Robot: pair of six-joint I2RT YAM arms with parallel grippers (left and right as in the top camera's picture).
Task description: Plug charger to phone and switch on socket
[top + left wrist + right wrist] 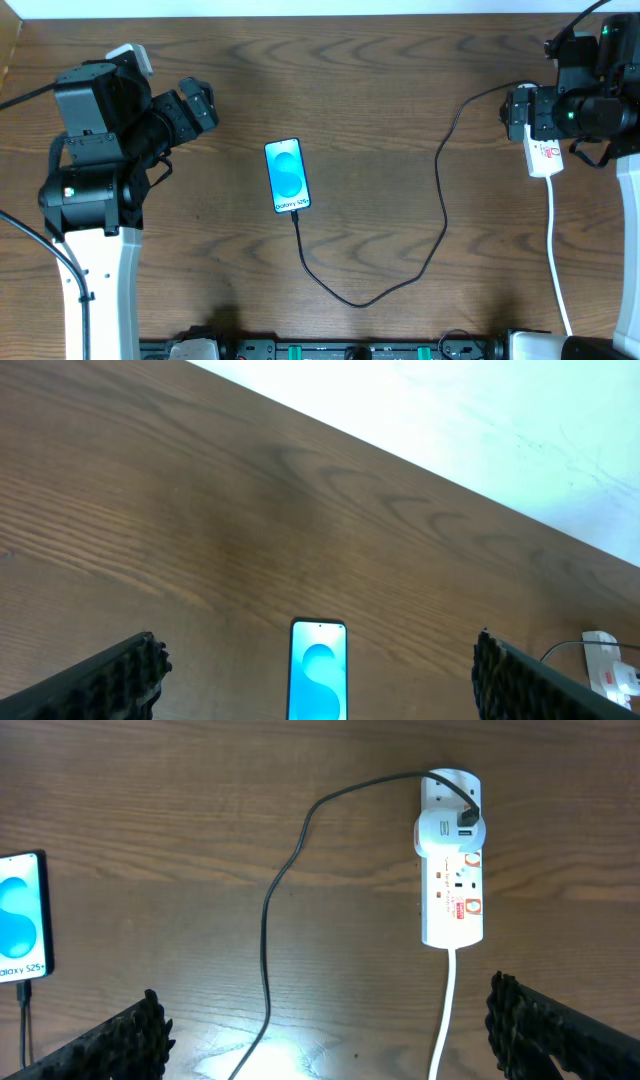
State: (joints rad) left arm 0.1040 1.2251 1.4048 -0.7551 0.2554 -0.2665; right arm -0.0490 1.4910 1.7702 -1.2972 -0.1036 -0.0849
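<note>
The phone (pixel 287 175) lies face up mid-table, cyan screen lit; it also shows in the left wrist view (pixel 318 680) and at the left edge of the right wrist view (pixel 20 928). The thin black charger cable (pixel 440 215) runs from the phone's near end in a loop to the white socket strip (pixel 544 157), where its black plug (pixel 466 817) sits in the white charger plugged into the strip (pixel 452 890). My left gripper (pixel 197 103) is open and empty, left of the phone (pixel 318 678). My right gripper (pixel 325 1035) is open and empty above the socket, partly hiding it in the overhead view.
The socket's white cord (pixel 557 270) runs toward the table's near edge and also shows in the right wrist view (pixel 445 1010). The wooden table (pixel 380 90) meets a white surface along its far edge (pixel 480 420). Equipment lines the near edge (pixel 350 350).
</note>
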